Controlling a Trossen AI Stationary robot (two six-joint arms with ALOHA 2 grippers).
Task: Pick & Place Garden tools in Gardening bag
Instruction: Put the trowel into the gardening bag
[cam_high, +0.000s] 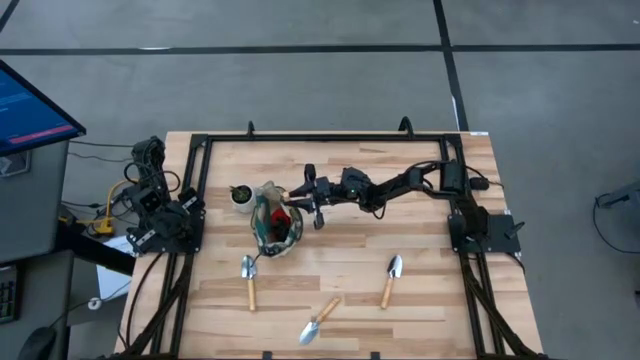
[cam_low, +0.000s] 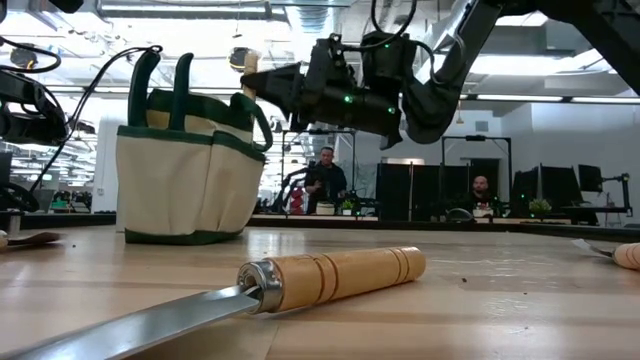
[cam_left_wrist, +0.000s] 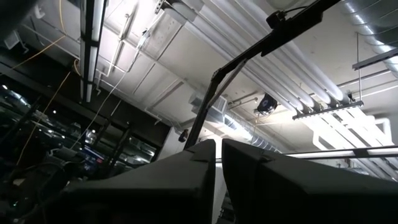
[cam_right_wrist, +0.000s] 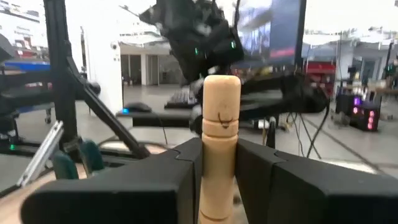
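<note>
The beige gardening bag (cam_high: 262, 236) with green trim stands upright near the table's middle (cam_low: 180, 180); something red (cam_high: 282, 216) shows inside it. My right gripper (cam_high: 297, 193) hovers over the bag's open top, shut on a wooden-handled trowel (cam_right_wrist: 220, 106) whose blade is hidden. Three more trowels lie on the near half of the table (cam_high: 249, 281) (cam_high: 320, 321) (cam_high: 391, 280). My left gripper (cam_left_wrist: 217, 163) is shut and empty, pointing up at the ceiling; its arm is folded at the table's left edge (cam_high: 160, 205). My right gripper pinches the trowel's wooden handle (cam_right_wrist: 220, 149) between its two fingers, a little below the rounded free end (cam_right_wrist: 221, 84). The fingers reach in about level from the table's right and lie across the handle. The handle stands upright, free end up; the fingers hide what is below.
A small white pot (cam_high: 241, 195) with a dark top stands just left of the bag. A black metal frame (cam_high: 320, 138) runs round the table's edges. One lying trowel (cam_low: 330, 278) is close to the low camera. People sit in the room beyond.
</note>
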